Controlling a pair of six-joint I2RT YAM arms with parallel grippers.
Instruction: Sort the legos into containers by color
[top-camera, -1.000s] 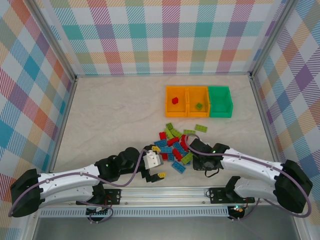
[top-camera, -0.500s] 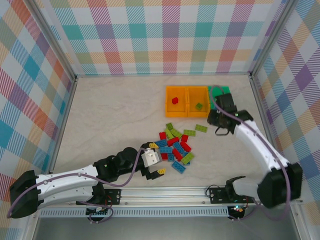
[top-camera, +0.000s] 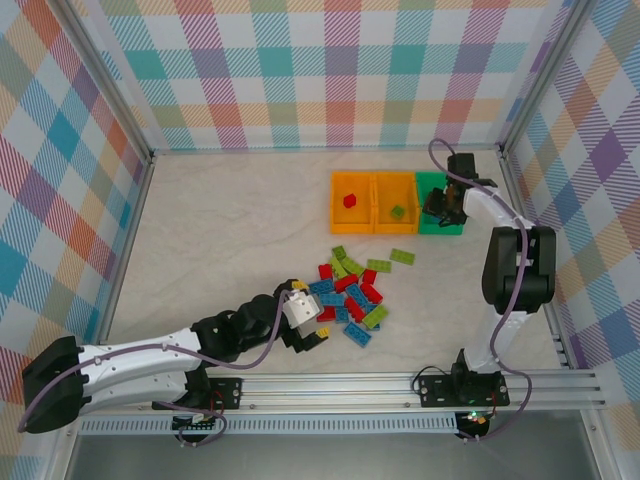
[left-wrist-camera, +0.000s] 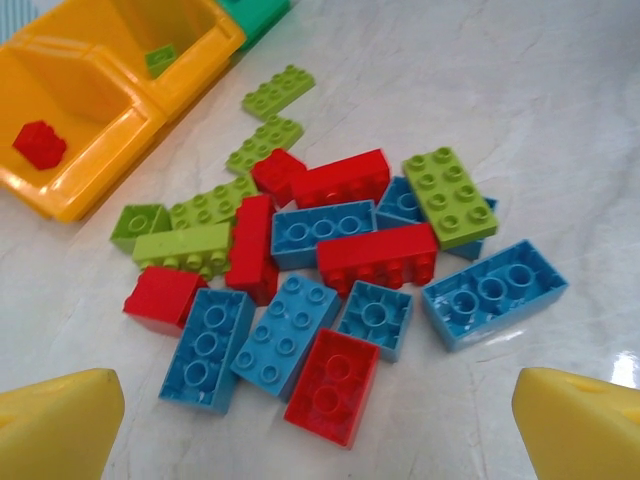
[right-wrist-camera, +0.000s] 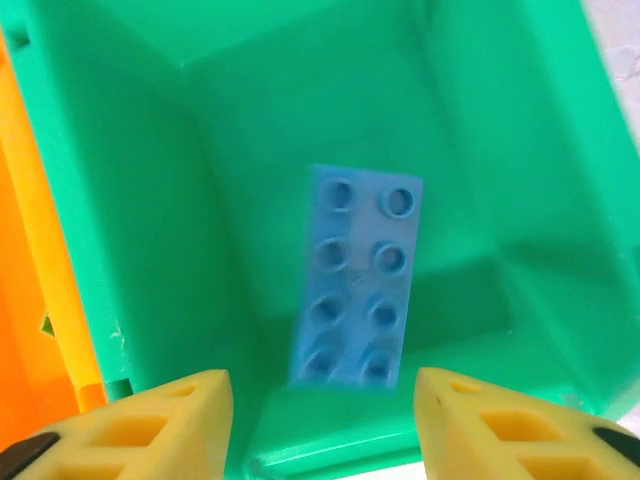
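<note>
The legos (top-camera: 349, 293) lie in a loose heap of red, blue and lime bricks mid-table. My left gripper (top-camera: 311, 310) stands open at the heap's near-left edge. In the left wrist view its yellow fingertips (left-wrist-camera: 60, 425) flank a red brick (left-wrist-camera: 332, 385) without touching it. The containers stand in a row behind: an orange bin (top-camera: 337, 203) with one red brick (top-camera: 350, 201), an orange bin (top-camera: 412, 205) with one green brick (top-camera: 398, 212), and a green bin (top-camera: 441, 229). My right gripper (right-wrist-camera: 320, 420) hangs open over the green bin (right-wrist-camera: 130, 200), where a blue brick (right-wrist-camera: 355, 275) lies free.
Plaid walls (top-camera: 320, 70) and metal frame posts close the table on three sides. A rail (top-camera: 340, 385) runs along the near edge by the arm bases. Bare tabletop (top-camera: 220, 230) stretches left of the bins.
My right arm swung from the heap to the green bin and its jaws parted, leaving the blue brick inside. My left gripper edged slightly toward the back, still open.
</note>
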